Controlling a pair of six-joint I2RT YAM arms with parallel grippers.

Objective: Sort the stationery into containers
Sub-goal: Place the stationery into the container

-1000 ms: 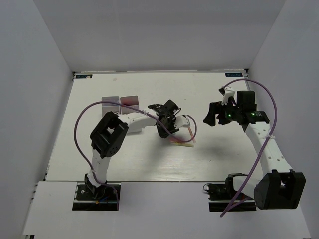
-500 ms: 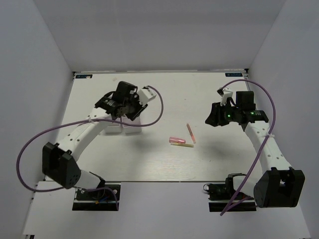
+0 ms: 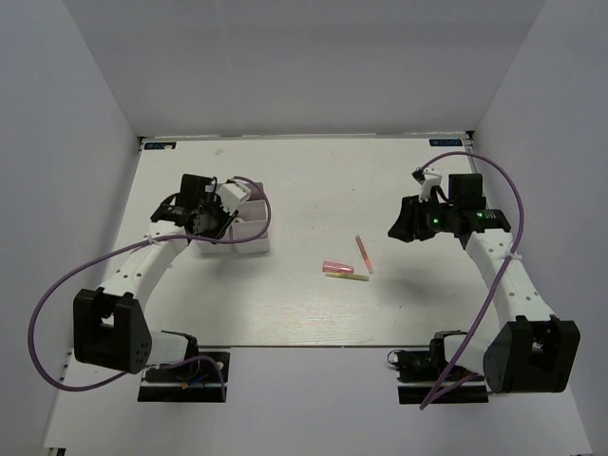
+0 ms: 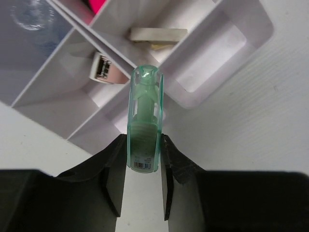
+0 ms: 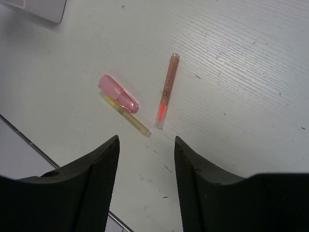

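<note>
While the left tool point(image 4: 143, 145) hangs over the containers point(image 3: 249, 233) at the left of the bench point(image 3: 313, 313), its jaws are clamped on a translucent green piece point(image 4: 145, 121), which points outward along the fingers. In the left wrist view the far end of that piece lies right over a dividing wall where several compartments meet, not squarely above any one of them. One compartment holds a cream eraser point(image 4: 157, 34), and the one next to it holds a small pink-and-silver item point(image 4: 104, 70).

The likely trouble is in the release. If the jaws part here, the green piece could strike the wall, tip into the wrong compartment, or come to rest across the divider. A shift to bring it over one bin would probably prevent that.

Near the middle of the bench, well apart from the containers, three things remain unsorted. A pink piece point(image 5: 118, 93) and a thin yellow piece point(image 5: 130, 118) lie touching or nearly so, and a pink pencil point(image 5: 165, 92) lies just to their right.

Farther right, the right tool point(image 5: 146, 142) hovers above them with its jaws apart and nothing between them. A descent on the pink piece may nudge or pinch the yellow one as well. The pencil, flat and slim, looks apt to slip from a shallow pinch.
</note>
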